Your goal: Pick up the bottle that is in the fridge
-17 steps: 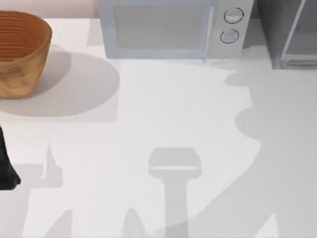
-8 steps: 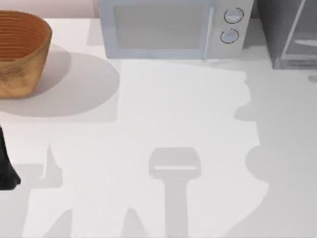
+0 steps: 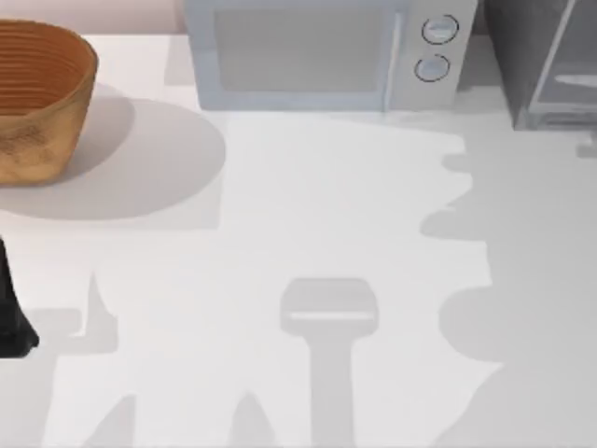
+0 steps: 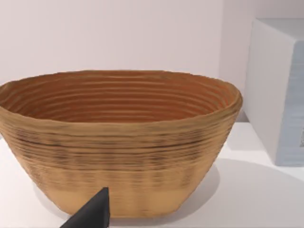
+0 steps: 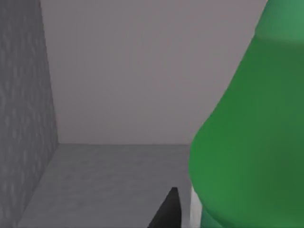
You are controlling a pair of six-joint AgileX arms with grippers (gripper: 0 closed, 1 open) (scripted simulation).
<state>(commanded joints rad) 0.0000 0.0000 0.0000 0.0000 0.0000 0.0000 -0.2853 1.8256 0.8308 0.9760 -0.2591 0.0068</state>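
Note:
The bright green bottle (image 5: 247, 142) looms large and very close in the right wrist view, standing on the grey floor inside the fridge (image 5: 28, 118). A black tip of my right gripper (image 5: 166, 211) shows just beside the bottle's body. From above, the fridge (image 3: 522, 56) is the dark grey cabinet at the table's back right, with its pale door panel (image 3: 571, 65) in a light frame. A black tip of my left gripper (image 4: 90, 216) points at a woven basket.
A woven brown basket (image 3: 37, 93) stands at the back left. A light grey microwave (image 3: 317, 51) with two round knobs sits at the back middle. A black tapered shape (image 3: 11, 313) is at the table's left edge. Arm shadows lie across the right of the table.
The shadow on the right side of the table has shifted and changed outline. The basket, microwave and black shape have not moved.

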